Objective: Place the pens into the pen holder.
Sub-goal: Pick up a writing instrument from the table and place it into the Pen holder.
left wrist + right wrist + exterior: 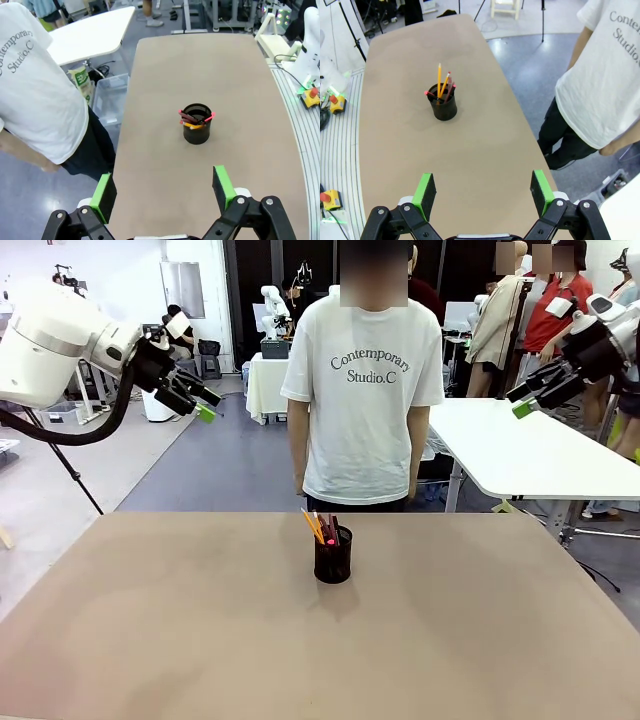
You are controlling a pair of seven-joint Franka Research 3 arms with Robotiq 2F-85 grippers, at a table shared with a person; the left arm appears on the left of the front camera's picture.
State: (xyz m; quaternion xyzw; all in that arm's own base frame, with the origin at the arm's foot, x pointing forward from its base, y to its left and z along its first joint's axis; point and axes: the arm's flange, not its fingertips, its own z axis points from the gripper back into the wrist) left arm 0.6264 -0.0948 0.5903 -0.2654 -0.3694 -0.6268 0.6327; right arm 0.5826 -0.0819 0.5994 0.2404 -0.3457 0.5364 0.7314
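Pens (322,528) stood bunched in pen holder (333,555), mid-bench (150,620), toward person's (365,390) edge. Long axes near upright, tips fanned toward 11 and 12 o'clock in front view, leaning on rim for support. Job looked done. Left pincer (205,405) and right pincer (525,400) hung high, well apart from holder, both spread wide, holding nothing, likely parked clear.
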